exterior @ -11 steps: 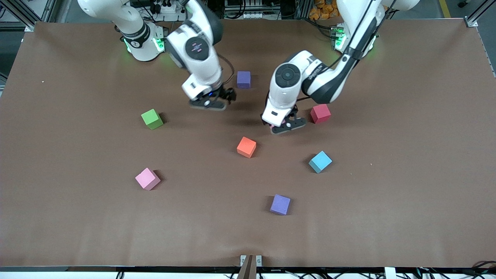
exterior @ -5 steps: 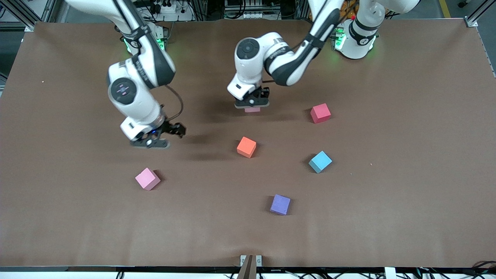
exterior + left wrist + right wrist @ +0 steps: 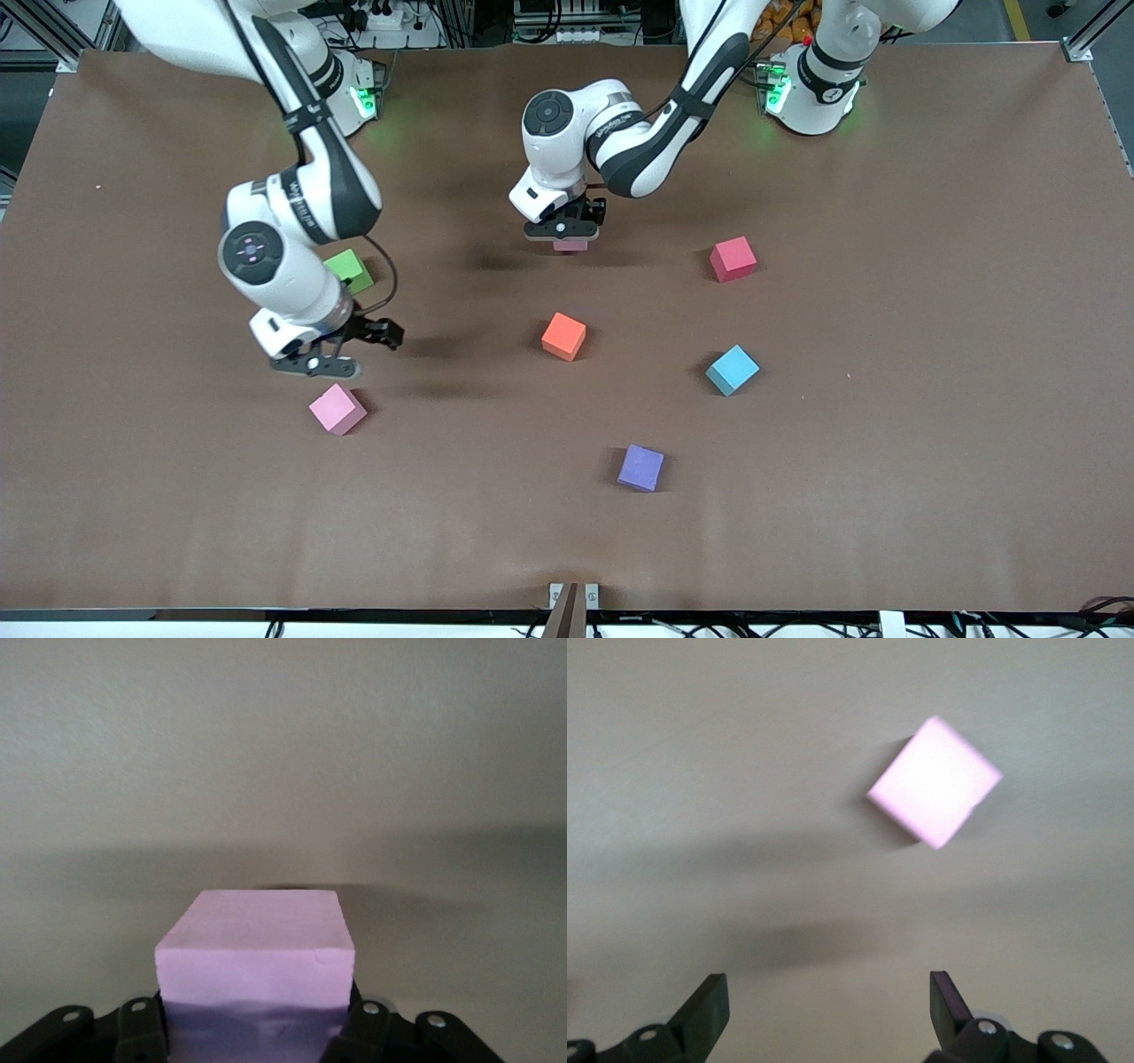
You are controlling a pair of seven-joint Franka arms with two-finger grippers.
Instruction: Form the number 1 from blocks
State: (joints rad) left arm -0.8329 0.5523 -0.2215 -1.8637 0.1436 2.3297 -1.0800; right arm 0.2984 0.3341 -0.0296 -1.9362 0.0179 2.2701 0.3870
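My left gripper (image 3: 563, 232) is shut on a light pink block (image 3: 571, 245) (image 3: 255, 943), low over the table's middle. The arm hides the purple block that lay there. My right gripper (image 3: 323, 363) (image 3: 827, 1010) hangs open with nothing in it, just above the second light pink block (image 3: 337, 408) (image 3: 935, 794). The green block (image 3: 348, 270) peeks out from under the right arm. On the table lie the orange block (image 3: 564, 336), the sky blue block (image 3: 732, 369), the deep pink-red block (image 3: 733, 259) and a purple block (image 3: 640, 467).
The brown table (image 3: 930, 443) spreads wide toward the left arm's end and toward the camera. A small metal bracket (image 3: 572, 595) sits at the table's front edge.
The right arm swung from the middle toward its own end and down over the loose light pink block. The left gripper carried its pink block away from the deep pink-red block toward the robots' bases.
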